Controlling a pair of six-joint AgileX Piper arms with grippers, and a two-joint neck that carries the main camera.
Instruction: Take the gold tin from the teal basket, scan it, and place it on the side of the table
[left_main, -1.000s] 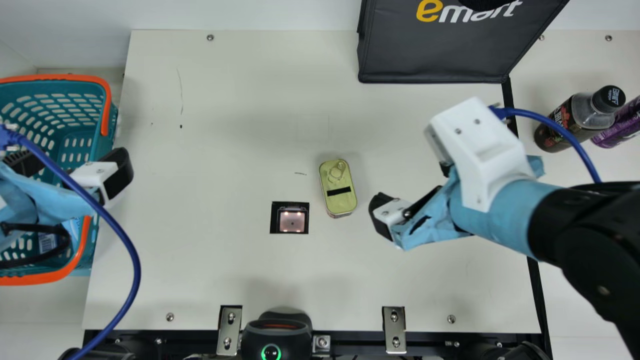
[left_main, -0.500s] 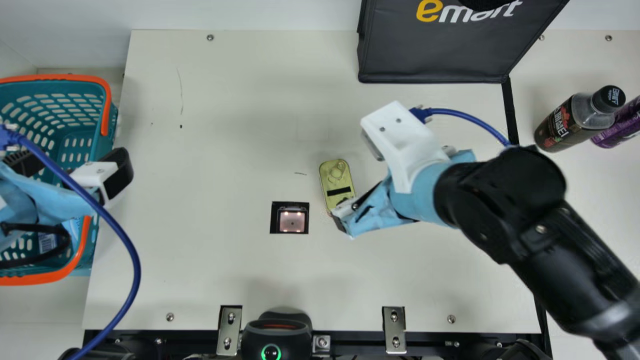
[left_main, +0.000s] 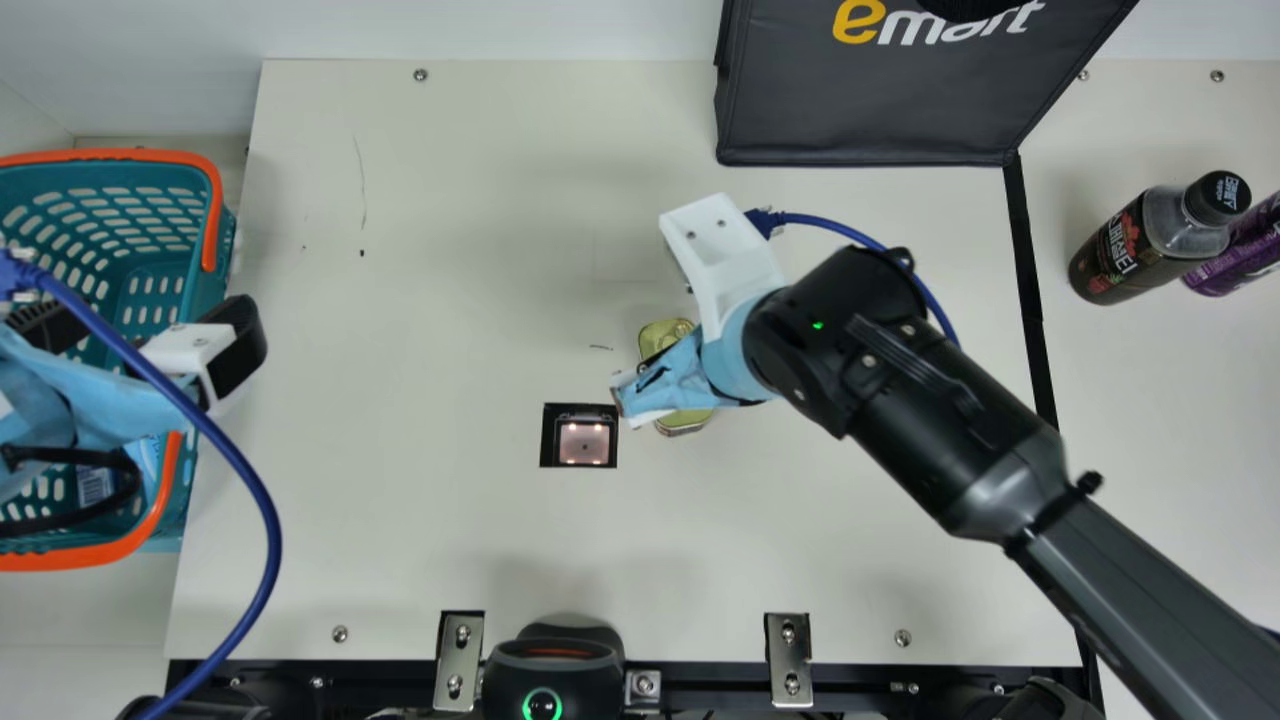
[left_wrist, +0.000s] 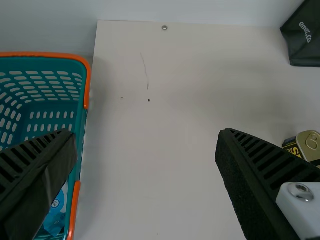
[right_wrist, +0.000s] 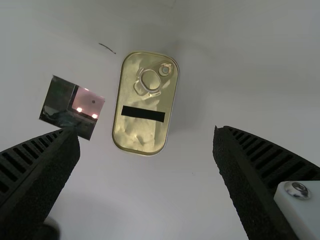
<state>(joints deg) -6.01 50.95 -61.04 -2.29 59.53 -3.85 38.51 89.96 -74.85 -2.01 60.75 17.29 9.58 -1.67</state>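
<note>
The gold tin (left_main: 684, 421) lies on the table right of the scanner window (left_main: 584, 442), partly covered by my right gripper (left_main: 655, 350), which hangs above it. In the right wrist view the whole tin (right_wrist: 145, 103) shows beyond the parted fingers of my right gripper (right_wrist: 146, 155), nothing between them. My left gripper (left_main: 150, 325) is over the right side of the teal basket (left_main: 213, 290). Its fingers stand wide apart in the left wrist view, where my left gripper (left_wrist: 145, 160) holds nothing and the tin (left_wrist: 311, 145) sits at the edge.
A black bag (left_main: 870, 100) stands at the back. On the right lie a dark bottle (left_main: 1130, 250) and a purple can (left_main: 1240, 250). A blue package (left_wrist: 55, 217) is inside the basket. A black device (left_main: 552, 670) sits at the front edge.
My right gripper has moved left from beside the tin to over it. The tin and my left arm have stayed where they were.
</note>
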